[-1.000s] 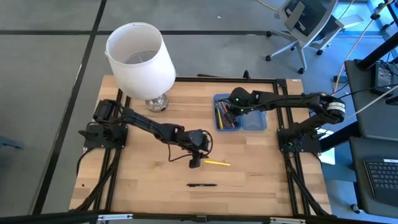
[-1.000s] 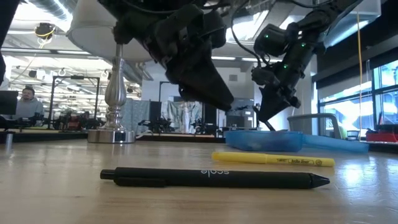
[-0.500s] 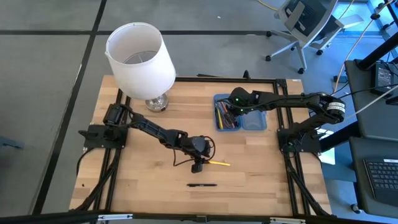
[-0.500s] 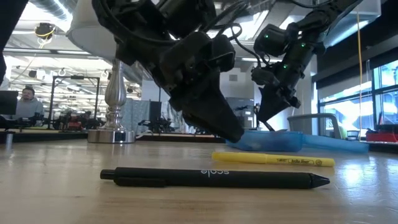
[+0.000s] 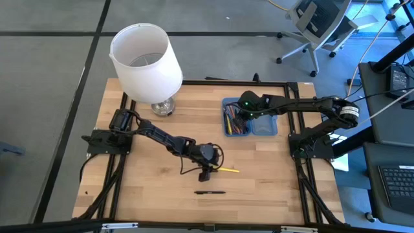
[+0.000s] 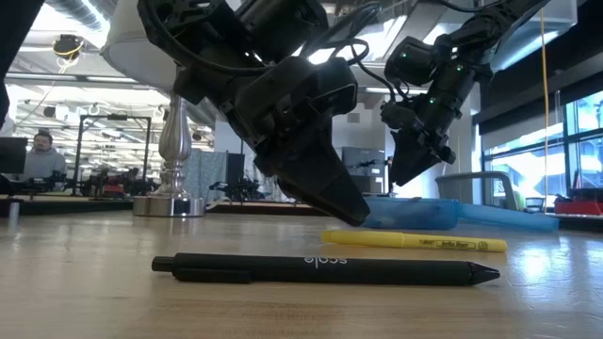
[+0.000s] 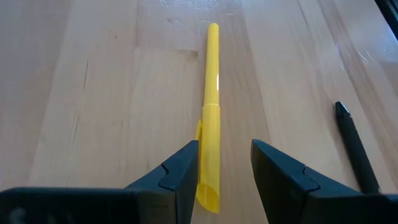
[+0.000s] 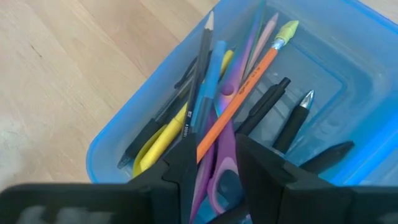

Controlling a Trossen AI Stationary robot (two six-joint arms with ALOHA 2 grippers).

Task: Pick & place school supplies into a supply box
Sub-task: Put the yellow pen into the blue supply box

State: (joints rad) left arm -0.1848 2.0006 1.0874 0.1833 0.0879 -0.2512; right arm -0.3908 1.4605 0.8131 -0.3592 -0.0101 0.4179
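Observation:
A yellow pen (image 5: pixel 226 170) lies flat on the wooden table, with a black pen (image 5: pixel 210 192) nearer the front edge. My left gripper (image 7: pixel 224 152) is open and low over the table. Its two fingers stand on either side of the yellow pen's (image 7: pixel 211 106) near end, and I see no contact. The blue supply box (image 5: pixel 264 126) sits open at the back right. Its left half holds several pens, pencils and purple scissors (image 8: pixel 217 168). My right gripper (image 8: pixel 214 155) hovers open above that half, its fingers empty.
A white lampshade (image 5: pixel 145 61) on a metal base (image 6: pixel 170 202) stands at the table's back left. The black pen (image 6: pixel 325 270) lies just in front of the yellow pen (image 6: pixel 415 242). Bare wood surrounds both pens.
My left gripper has come down toward the table and a little toward the near edge, ending astride the yellow pen's left end. The pens and the box have stayed put.

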